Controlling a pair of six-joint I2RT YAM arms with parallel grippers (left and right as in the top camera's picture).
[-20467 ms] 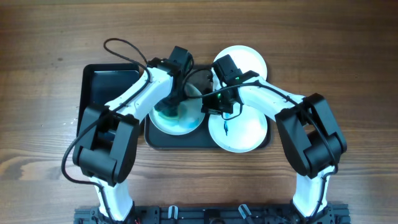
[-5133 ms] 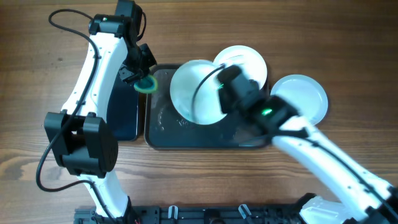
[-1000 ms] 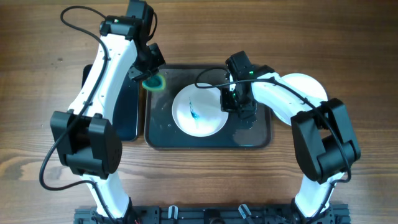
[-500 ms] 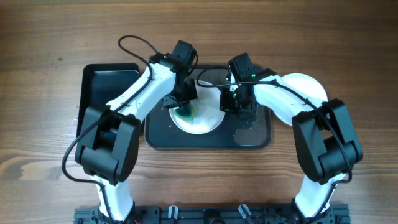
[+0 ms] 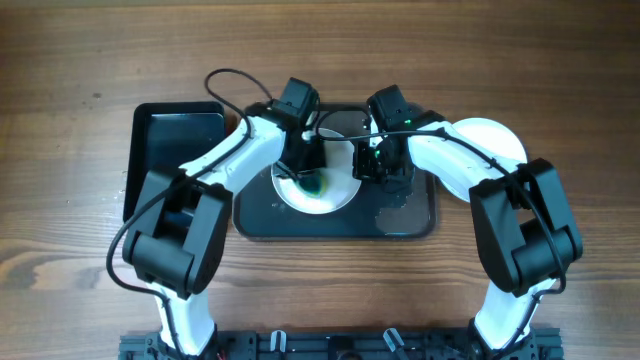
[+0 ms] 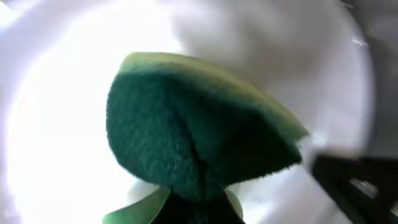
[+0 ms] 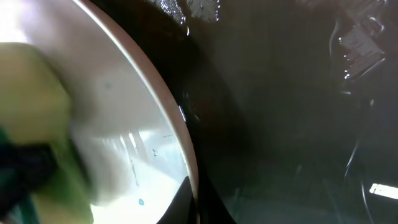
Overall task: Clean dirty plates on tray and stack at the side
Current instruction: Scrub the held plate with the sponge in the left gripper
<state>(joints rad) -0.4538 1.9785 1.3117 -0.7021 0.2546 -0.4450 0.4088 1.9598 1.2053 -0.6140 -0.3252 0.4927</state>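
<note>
Plate, white, lies in the tray. The right gripper pinches its rim. The left gripper is clamped on the one green sponge, which presses on the plate's middle. A small blue speck shows near the rim. The arms hide much of the plate. More white plate lies beside the tray, count unclear. A second, small tray lies left.

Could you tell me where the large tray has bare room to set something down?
The tray is bare along its near rim, widest at the right corner, beside the plate. Crowded middle: left gripper with sponge, right gripper at its edge.
</note>
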